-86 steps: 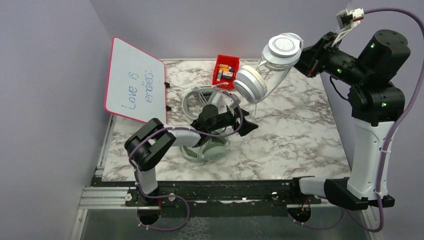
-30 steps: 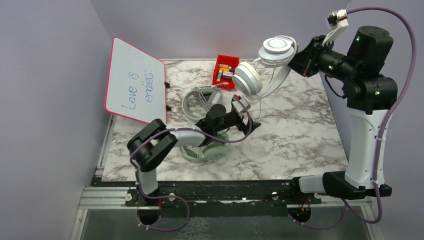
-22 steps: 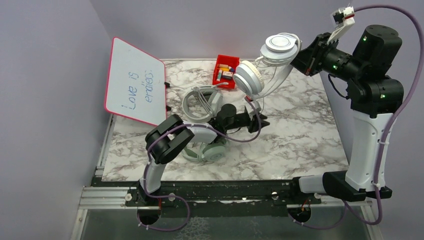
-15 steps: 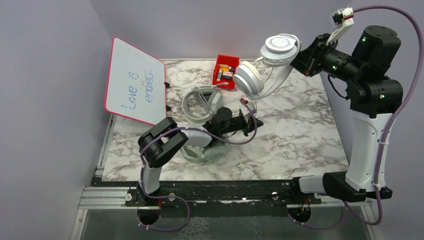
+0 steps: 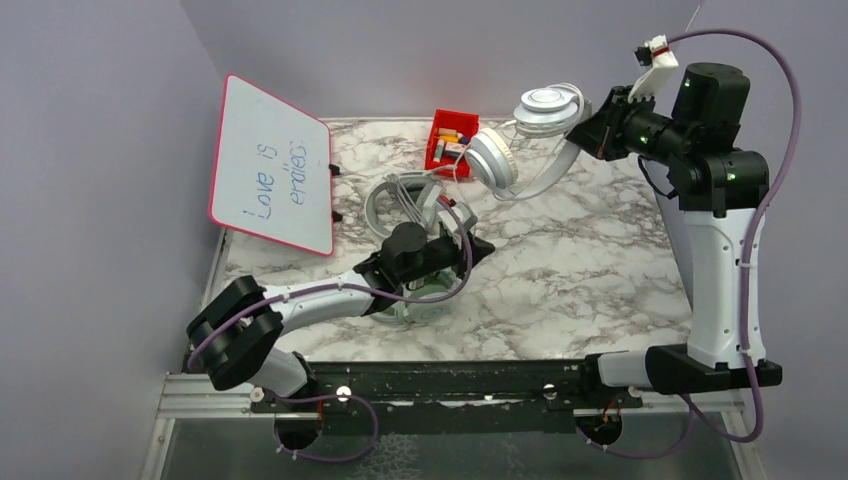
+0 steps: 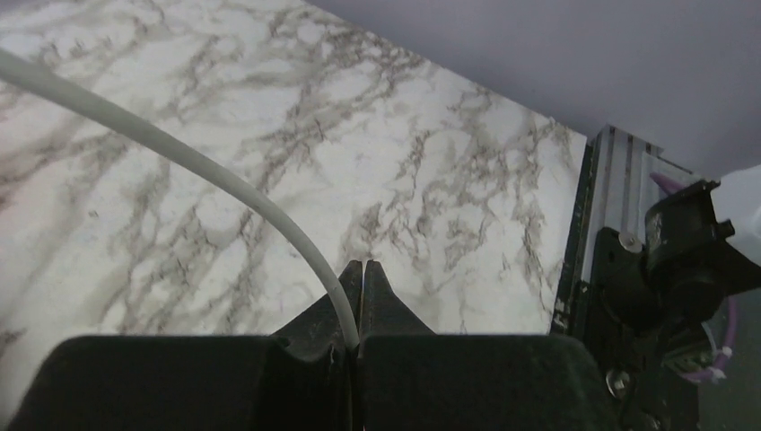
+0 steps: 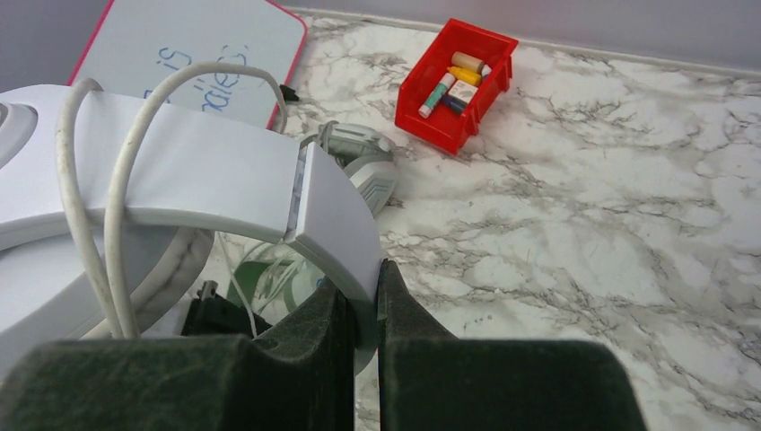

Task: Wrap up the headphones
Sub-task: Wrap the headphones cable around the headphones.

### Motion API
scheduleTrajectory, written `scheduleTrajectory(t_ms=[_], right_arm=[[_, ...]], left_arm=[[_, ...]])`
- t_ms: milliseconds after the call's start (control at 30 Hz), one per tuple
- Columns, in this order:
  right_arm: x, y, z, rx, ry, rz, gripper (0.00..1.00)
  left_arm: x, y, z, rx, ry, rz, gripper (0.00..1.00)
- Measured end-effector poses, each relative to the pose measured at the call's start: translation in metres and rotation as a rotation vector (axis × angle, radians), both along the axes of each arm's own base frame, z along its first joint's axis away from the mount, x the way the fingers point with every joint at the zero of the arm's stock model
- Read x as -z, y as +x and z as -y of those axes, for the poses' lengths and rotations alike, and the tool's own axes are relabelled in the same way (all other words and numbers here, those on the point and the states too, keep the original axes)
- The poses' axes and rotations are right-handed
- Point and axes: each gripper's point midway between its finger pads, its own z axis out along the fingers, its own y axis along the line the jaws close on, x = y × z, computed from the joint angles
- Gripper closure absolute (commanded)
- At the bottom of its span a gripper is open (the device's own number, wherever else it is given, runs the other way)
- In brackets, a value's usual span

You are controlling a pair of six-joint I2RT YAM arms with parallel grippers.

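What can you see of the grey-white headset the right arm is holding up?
The grey-white headset hangs in the air above the table's far side, clamped by its smooth plastic headband in the right gripper, jaws shut on it. Two round ear cups, the lower showing its padded cushion. Its thin white cable loops over the band.

A white-and-grey marble-patterned tabletop (image 5: 600, 260) bears four things. A grey-white over-ear headset (image 5: 398, 200) lies just left of the left claw (image 5: 484, 244) and beyond it. A mint-green over-ear headset (image 5: 424, 306) lies on the claw's near side, under its arm. A red plastic bin (image 5: 452, 142) of small items sits well beyond the claw. A red-framed whiteboard (image 5: 270, 165) stands tilted far to its left.
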Motion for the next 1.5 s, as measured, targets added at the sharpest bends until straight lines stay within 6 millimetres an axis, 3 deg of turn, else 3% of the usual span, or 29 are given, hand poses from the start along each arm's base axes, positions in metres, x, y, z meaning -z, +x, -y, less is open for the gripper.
scheduleTrajectory(t_ms=[133,333,667,833,1067,1400,1500], right_arm=[[-0.003,0.006,0.005,0.04,-0.007,0.008,0.99],[-0.013,0.027,0.019,0.123,-0.042,0.039,0.99],[0.014,0.045,0.034,0.192,-0.125,-0.01,0.99],[0.051,0.055,0.032,0.208,-0.216,-0.079,0.99],[0.098,0.059,0.023,0.179,-0.304,-0.168,0.99],[0.107,0.064,0.019,0.183,-0.347,-0.17,0.99],[0.114,0.067,0.01,0.17,-0.364,-0.178,0.99]], left_arm=[[0.035,-0.025,0.002,0.042,0.081,-0.089,1.0],[0.059,-0.063,0.001,0.104,0.145,-0.143,1.0],[0.042,-0.086,-0.005,0.124,0.172,-0.147,1.0],[0.04,-0.104,-0.003,0.149,0.231,-0.152,1.0],[0.022,-0.114,-0.027,0.13,0.249,-0.137,1.0],[0.032,-0.12,-0.045,0.11,0.325,-0.167,1.0],[0.024,-0.126,-0.041,0.127,0.337,-0.169,1.0]])
